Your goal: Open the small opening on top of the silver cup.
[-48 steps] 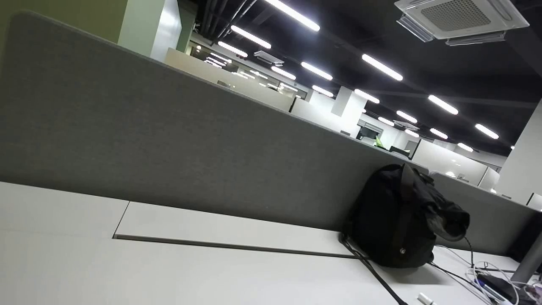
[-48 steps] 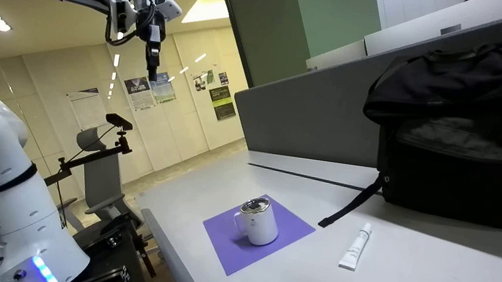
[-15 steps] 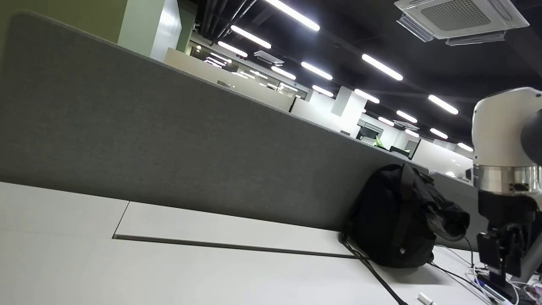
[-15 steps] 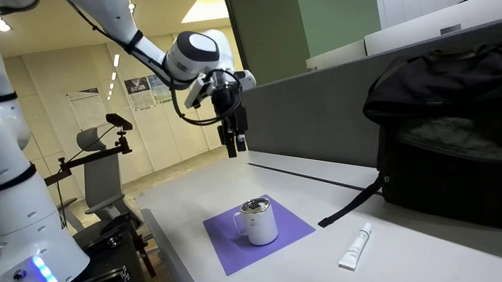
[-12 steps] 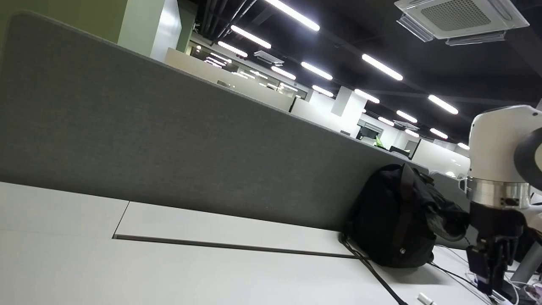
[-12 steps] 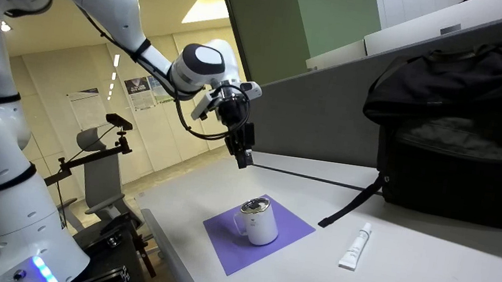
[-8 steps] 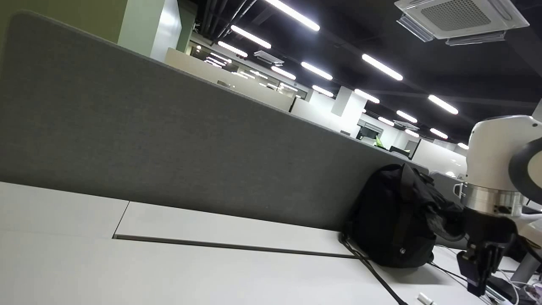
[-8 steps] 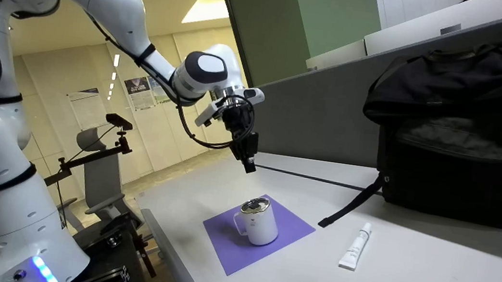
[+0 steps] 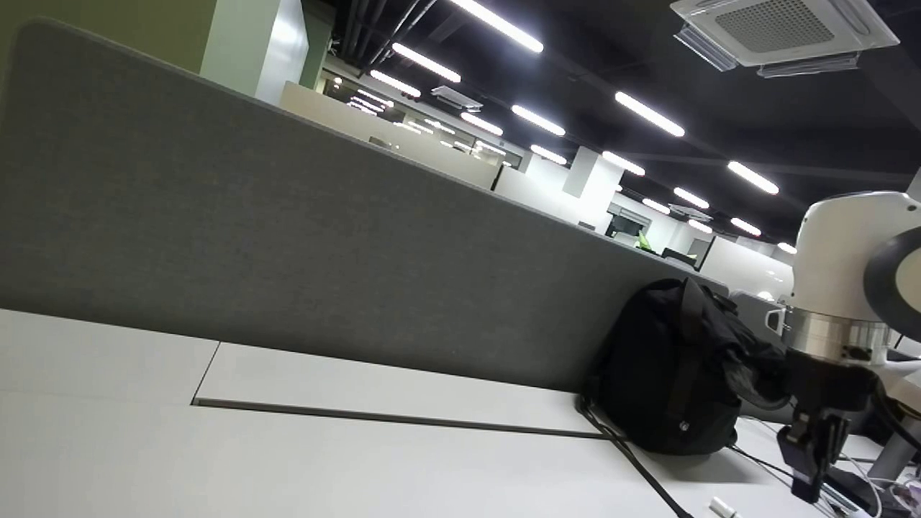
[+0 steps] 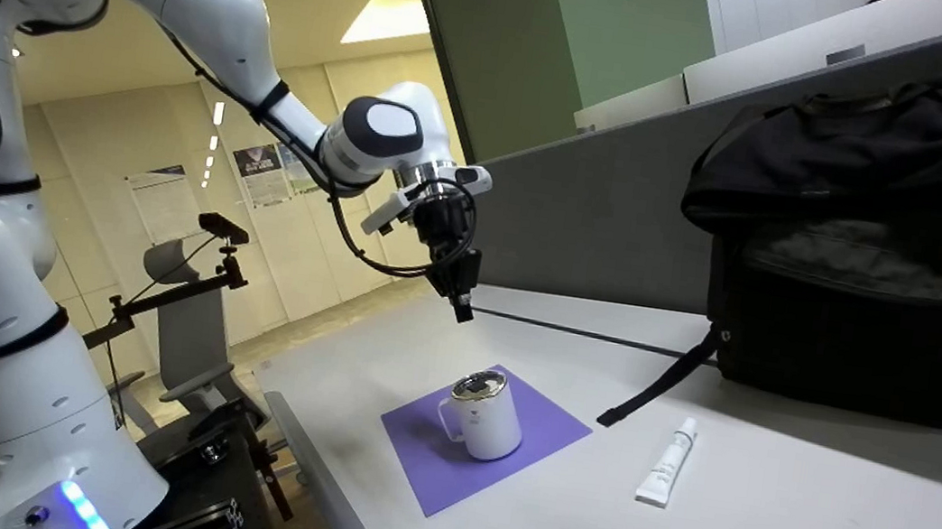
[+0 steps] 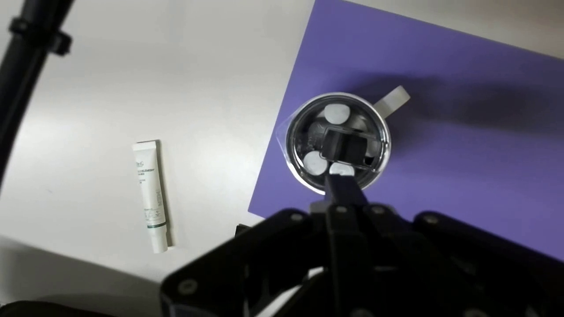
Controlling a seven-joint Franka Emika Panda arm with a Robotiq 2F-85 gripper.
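The cup (image 10: 491, 426) is a white mug with a silver rim, standing upright on a purple sheet; its handle (image 11: 392, 102) points to the upper right in the wrist view. Through the clear lid (image 11: 312, 134) pale round spots show. Across the lid lies a black slider (image 11: 344, 146), and beside it is a small dark spot (image 11: 369, 161), perhaps the opening. My gripper (image 11: 341, 178) is shut with nothing between its fingers. Its tips overlap the lid's edge in the wrist view, but in an exterior view the gripper (image 10: 464, 314) hangs above the cup, apart from it.
Under the cup is the purple sheet (image 10: 424, 481). A white tube (image 10: 667, 463) lies on the desk beside it. Farther back a black backpack (image 10: 868, 290) leans by the grey partition (image 10: 594, 226), its strap (image 10: 655, 384) trailing on the desk. Cables (image 9: 773, 471) lie near the backpack.
The arm has come down and across from high up to above the cup. Its fingers have closed within the last second. During the last half second it has barely moved; the cup stays put.
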